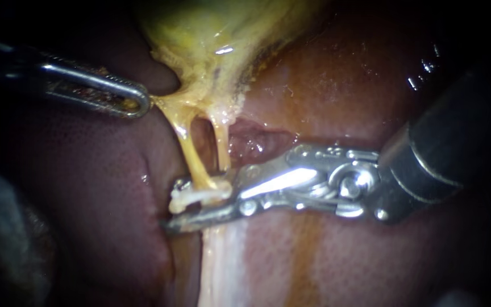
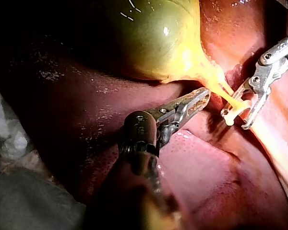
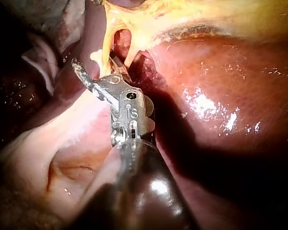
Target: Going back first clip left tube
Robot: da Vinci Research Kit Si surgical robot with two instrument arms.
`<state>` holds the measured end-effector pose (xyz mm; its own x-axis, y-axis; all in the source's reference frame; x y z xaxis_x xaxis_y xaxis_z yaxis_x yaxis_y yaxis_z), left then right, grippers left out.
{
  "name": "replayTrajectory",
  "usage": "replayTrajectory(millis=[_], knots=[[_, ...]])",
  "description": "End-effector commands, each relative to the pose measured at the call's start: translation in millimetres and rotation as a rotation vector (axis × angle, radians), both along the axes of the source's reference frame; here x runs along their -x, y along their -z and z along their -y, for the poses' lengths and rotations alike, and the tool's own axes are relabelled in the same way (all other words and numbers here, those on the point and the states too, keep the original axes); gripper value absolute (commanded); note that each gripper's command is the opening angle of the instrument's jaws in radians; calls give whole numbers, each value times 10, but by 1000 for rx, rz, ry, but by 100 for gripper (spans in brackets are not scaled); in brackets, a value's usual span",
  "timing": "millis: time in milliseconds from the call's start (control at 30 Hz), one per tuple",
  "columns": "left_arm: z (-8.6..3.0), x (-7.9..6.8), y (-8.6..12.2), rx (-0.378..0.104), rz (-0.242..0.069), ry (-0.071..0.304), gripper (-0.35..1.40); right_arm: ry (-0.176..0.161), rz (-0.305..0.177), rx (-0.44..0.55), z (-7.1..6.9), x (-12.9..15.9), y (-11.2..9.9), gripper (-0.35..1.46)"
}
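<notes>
Two yellow tubes run down from the gallbladder point(image 1: 211, 45): the left tube point(image 1: 191, 159) and the right tube point(image 1: 221, 149). A white clip point(image 1: 197, 196) sits across the left tube's lower end. My right instrument point(image 1: 177, 206) comes in from the right. Its jaws stand open with the clip between them, which also shows in the left wrist view point(image 2: 236, 120). My left instrument point(image 1: 137, 102) is shut on yellow tissue at the gallbladder's neck and holds it toward the left. In the left wrist view its jaws point(image 2: 199, 98) lie against that neck.
Dark red liver point(image 1: 86, 187) surrounds the tubes. A pale band of tissue point(image 1: 223, 261) runs down below the clip. Behind the tubes is a raw red pocket point(image 1: 257, 142). Grey cloth point(image 2: 19, 201) lies beside the liver.
</notes>
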<state>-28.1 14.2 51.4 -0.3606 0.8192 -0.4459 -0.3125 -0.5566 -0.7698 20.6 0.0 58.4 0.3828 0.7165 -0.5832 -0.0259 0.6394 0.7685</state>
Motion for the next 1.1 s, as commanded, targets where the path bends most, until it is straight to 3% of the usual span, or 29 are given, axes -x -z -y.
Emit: replayTrajectory(millis=[33,133,333,433,600,800,1100], knots=[[0,0,0,0,0,0,-35,0,7,16,-2,2,-2,47],[0,0,0,0,0,0,-35,3,20,47,-5,6,-4,48],[0,0,0,0,0,0,-35,23,-6,135,-11,23,9,49],[0,0,0,0,0,0,-35,8,-9,190,-15,43,22,50],[1,-1,0,0,0,0,-35,-10,-4,236,-10,92,36,50],[1,0,0,0,0,0,-35,-2,-13,252,-6,149,41,50],[4,5,-5,4,-3,3,-35,8,-22,271,-12,173,41,50]])
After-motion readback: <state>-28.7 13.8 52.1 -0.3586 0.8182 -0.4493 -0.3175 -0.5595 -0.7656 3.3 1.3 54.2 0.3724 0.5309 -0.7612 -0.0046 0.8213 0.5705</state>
